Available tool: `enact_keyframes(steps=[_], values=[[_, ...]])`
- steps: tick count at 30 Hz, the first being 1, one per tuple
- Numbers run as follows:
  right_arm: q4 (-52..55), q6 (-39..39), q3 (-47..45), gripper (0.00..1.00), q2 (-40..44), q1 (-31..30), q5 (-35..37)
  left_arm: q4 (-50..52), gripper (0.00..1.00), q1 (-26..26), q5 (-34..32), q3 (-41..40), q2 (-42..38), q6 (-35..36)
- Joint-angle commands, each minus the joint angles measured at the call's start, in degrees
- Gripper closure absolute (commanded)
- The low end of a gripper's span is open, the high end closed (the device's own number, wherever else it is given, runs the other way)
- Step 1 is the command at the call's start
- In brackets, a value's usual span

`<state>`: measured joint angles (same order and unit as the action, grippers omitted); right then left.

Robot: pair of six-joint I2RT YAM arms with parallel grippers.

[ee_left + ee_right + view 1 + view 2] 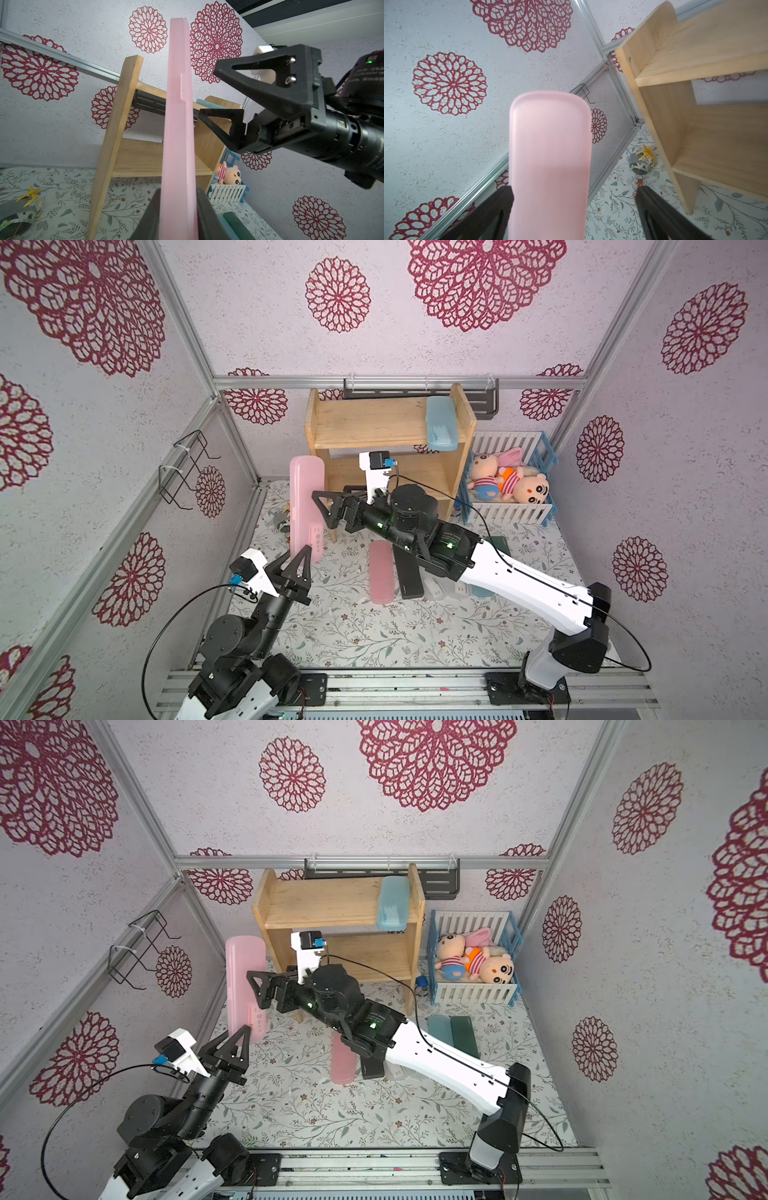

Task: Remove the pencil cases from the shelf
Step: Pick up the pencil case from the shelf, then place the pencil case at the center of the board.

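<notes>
Over the floral tabletop (374,635), left gripper (178,189) clamps a pink pencil case (306,497); right gripper (574,188) gapes.

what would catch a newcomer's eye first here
A long pink pencil case, held upright by the shut left gripper just left of the wooden shelf, with the open right gripper just to its right. Then the lone light blue pencil case at the right end of the shelf's top tier, and the plush toys in the slatted crate beside it.
</notes>
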<state>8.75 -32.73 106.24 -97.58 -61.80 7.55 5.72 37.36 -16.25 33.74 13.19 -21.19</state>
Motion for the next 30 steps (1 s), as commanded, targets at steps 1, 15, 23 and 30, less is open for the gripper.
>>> enact_keyframes(steps=[1,15,23,30], values=[[4.86,2.23,6.52,0.01,-3.65,-1.28,0.62,0.43,1.0,0.6,-0.28,-0.42,-1.58,0.77],[7.45,2.85,15.32,0.01,-10.07,-3.95,-0.51,4.73,1.0,0.56,-2.11,-0.65,-6.13,1.04],[8.23,3.03,18.08,0.06,-12.1,-4.56,-2.16,5.97,1.0,0.6,-3.17,-0.69,-5.85,0.71],[8.47,3.2,18.07,0.19,-12.1,-4.73,-1.66,6.06,1.0,0.6,-3.83,-1.01,-6.21,0.37]])
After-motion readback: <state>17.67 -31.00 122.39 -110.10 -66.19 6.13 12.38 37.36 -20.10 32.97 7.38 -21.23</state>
